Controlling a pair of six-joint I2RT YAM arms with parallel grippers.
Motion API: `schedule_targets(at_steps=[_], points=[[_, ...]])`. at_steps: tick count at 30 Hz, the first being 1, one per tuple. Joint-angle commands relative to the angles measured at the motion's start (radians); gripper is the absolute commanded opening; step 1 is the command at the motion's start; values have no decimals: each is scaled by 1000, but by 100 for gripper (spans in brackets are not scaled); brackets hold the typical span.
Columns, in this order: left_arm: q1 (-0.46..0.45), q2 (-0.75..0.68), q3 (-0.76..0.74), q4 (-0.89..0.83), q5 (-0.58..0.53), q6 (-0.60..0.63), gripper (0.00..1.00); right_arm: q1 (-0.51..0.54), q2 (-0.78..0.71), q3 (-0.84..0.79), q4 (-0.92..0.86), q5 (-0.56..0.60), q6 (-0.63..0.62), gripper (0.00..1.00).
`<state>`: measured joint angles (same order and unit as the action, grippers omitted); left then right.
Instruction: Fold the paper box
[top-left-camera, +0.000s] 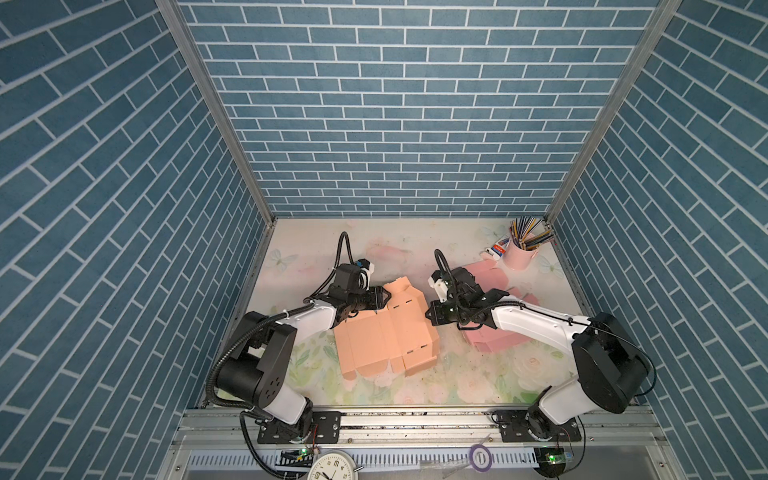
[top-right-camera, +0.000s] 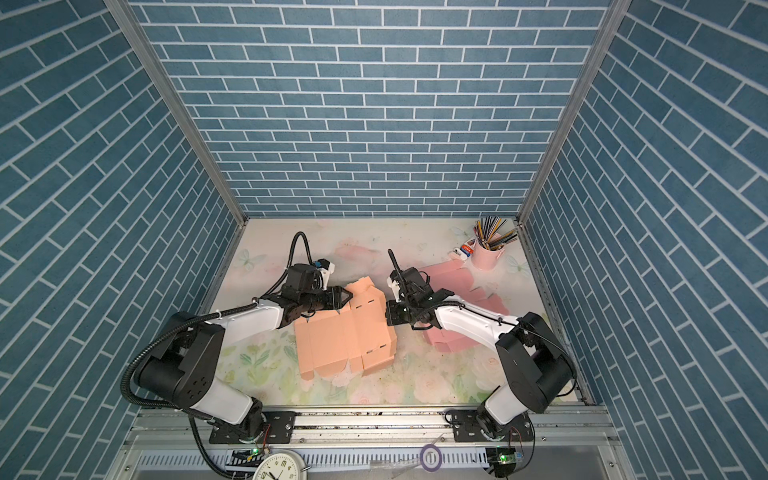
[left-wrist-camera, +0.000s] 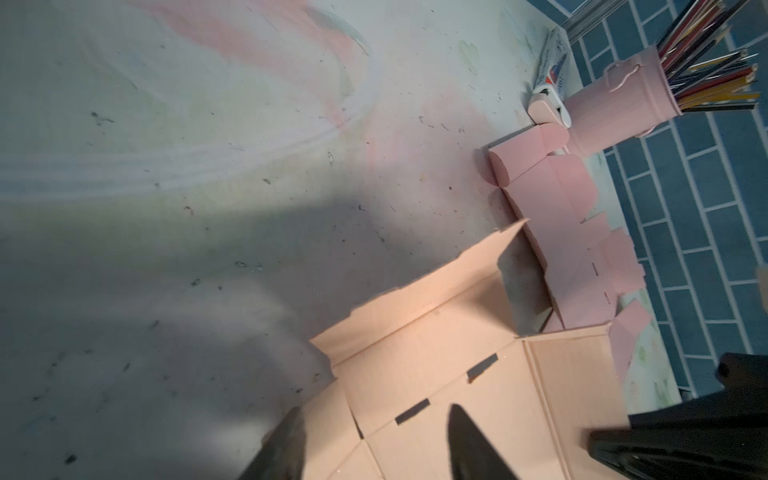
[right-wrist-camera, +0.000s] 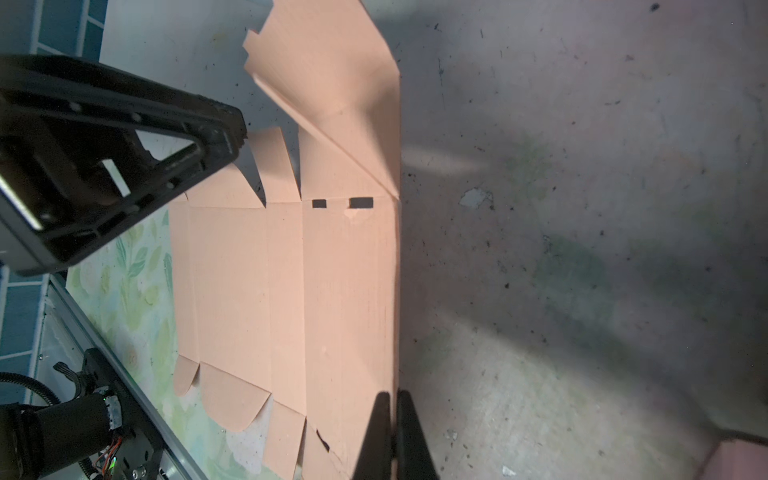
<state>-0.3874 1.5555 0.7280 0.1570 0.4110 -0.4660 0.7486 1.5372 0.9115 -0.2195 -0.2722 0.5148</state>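
Observation:
The peach paper box (top-left-camera: 382, 340) (top-right-camera: 340, 336) lies mostly unfolded in the middle of the table. Its right-hand panel stands up, and its far end flap (right-wrist-camera: 328, 70) is lifted. My right gripper (top-left-camera: 428, 316) (top-right-camera: 388, 313) (right-wrist-camera: 392, 395) is shut on the top edge of that raised right panel. My left gripper (top-left-camera: 384, 297) (top-right-camera: 347, 297) (left-wrist-camera: 376, 409) is open at the box's far left corner, holding nothing. One of its fingers hangs over a slotted panel (left-wrist-camera: 457, 365) and the other over the table beside it.
Flat pink box blanks (top-left-camera: 494, 338) (left-wrist-camera: 552, 216) lie under and behind the right arm. A pink cup of pencils (top-left-camera: 519, 253) and a glue tube (top-left-camera: 496, 249) stand in the far right corner. A clock (top-left-camera: 332, 467) and a purple tape ring (top-left-camera: 480, 455) lie by the front rail.

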Motion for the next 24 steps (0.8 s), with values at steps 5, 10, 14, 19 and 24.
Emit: schedule_targets(at_steps=[5, 10, 14, 19, 24], points=[[7, 31, -10, 6, -62, 4, 74, 8, -13, 8, -33, 11, -42, 0], [3, 65, -8, 24, -20, -3, 74, 8, -13, 10, -34, 14, -46, 0], [-3, 64, -9, 26, -15, -3, 75, 8, -8, 12, -33, 13, -48, 0], [-18, 49, -10, 16, -1, 3, 69, 8, -1, 18, -39, 17, -52, 0], [-49, 21, -23, 5, -3, 6, 62, 8, 6, 26, -43, 21, -53, 0]])
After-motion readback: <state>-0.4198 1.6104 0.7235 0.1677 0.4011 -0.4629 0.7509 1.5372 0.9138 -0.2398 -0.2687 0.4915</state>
